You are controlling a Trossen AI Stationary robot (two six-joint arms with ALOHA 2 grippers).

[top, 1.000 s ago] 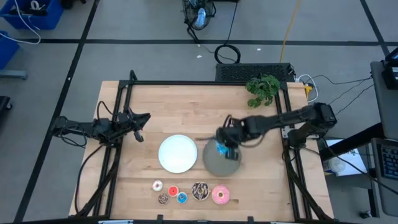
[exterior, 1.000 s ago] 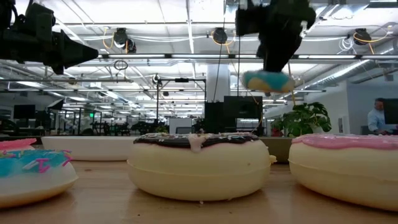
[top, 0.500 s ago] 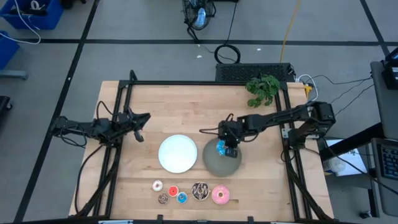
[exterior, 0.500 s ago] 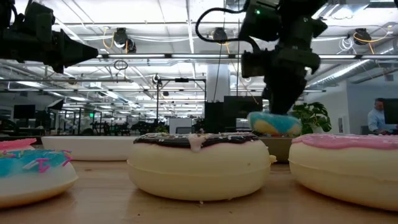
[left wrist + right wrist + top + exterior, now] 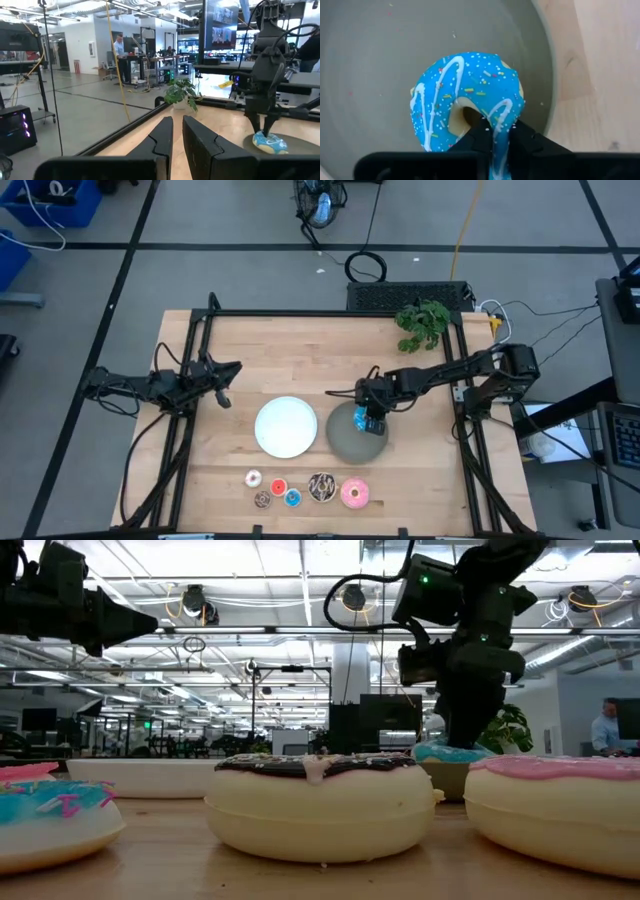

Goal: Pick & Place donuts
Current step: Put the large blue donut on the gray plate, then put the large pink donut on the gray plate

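Jaws of the right arm (image 5: 494,131) straddle the rim of the big blue donut (image 5: 465,100), one finger in its hole. Under them the donut rests on the grey plate (image 5: 345,442). Beside that sits the white plate (image 5: 286,426). Far off, the left jaws (image 5: 177,135) hang nearly shut, holding nothing.

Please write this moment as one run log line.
right gripper: opening on blue donut, over grey plate | left gripper: shut, waiting at table's left | six donuts in front row
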